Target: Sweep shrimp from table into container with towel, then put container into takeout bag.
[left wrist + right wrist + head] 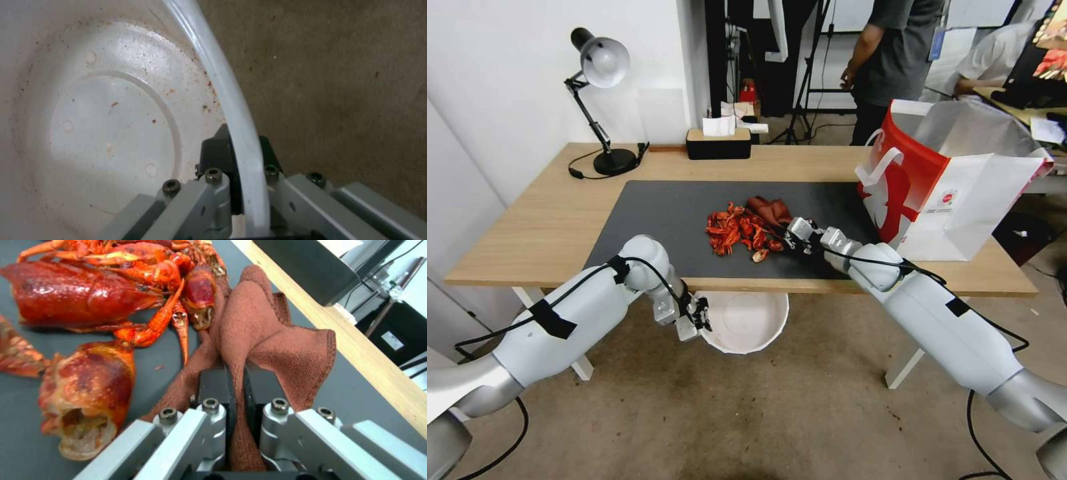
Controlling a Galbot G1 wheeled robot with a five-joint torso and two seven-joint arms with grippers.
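My right claw (pixel 787 235) is out over the dark mat (pixel 660 220), closed on a fold of the towel (pixel 768 210) — in my right wrist view the rust-brown towel (pixel 262 336) is pinched between the two black pads (pixel 213 386) and fans out beyond them. The towel lies against the right side of the shrimp (pixel 737 231), a loose red-orange pile near the middle of the mat, a few pieces lying close to the near edge. Up close the nearest shells (pixel 84 396) sit on the mat just beside my fingers, and one head touches the cloth.

My left claw (pixel 697 317) is down below the near edge of the table (pixel 527 233), clamped on the rim of the container (pixel 747 327). The white bowl hangs there partly tucked under the tabletop, under the edge nearest the pile, mouth up. In my left wrist view the rim (pixel 231 110) runs between my pads, one pad (pixel 216 153) inside the bowl and the other outside, and the inside is bare apart from small reddish specks.

The takeout bag (pixel 954 193) stands upright and open at the right end of the table, red side toward the mat, silvery lining showing — well apart from both claws. At the far side stand a black desk lamp (pixel 602 100) on the left and a tissue box (pixel 718 141) near the middle.
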